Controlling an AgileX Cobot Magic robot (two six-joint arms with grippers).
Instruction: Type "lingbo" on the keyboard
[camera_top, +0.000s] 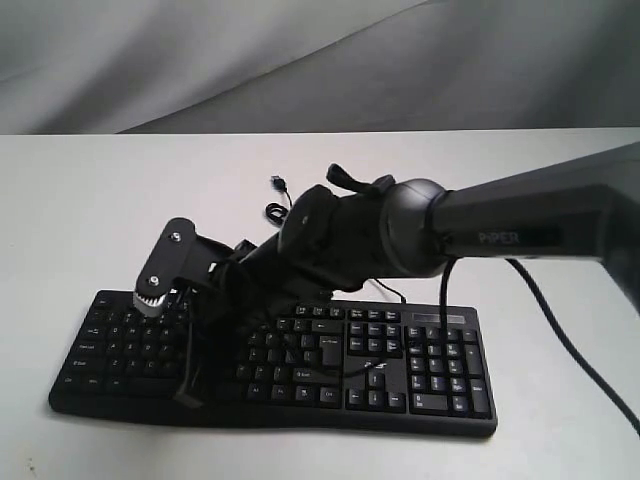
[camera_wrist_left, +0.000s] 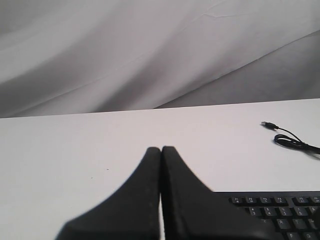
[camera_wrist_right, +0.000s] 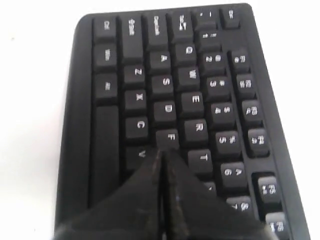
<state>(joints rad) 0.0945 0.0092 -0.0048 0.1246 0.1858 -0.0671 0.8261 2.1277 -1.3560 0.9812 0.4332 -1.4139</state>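
The wide black keyboard (camera_top: 420, 370) lies near the table's front edge, white legends facing up. My right arm reaches across it from the right. The right gripper (camera_top: 189, 392) points down onto the letter keys on the left half. In the right wrist view the right gripper (camera_wrist_right: 162, 151) is shut with nothing in it. Its tips sit at the edge of the F key (camera_wrist_right: 170, 136) and hide the key beside it. The left gripper (camera_wrist_left: 161, 148) is shut and empty over bare table, just off a corner of the keyboard (camera_wrist_left: 280, 210). It does not show in the exterior view.
The keyboard's thin black USB cable (camera_top: 276, 212) lies coiled behind it on the white table (camera_top: 80, 200), its plug (camera_wrist_left: 269, 124) loose. A grey cloth backdrop (camera_top: 300, 60) hangs behind the table's far edge. The right arm's cable (camera_top: 560, 330) droops over the right side.
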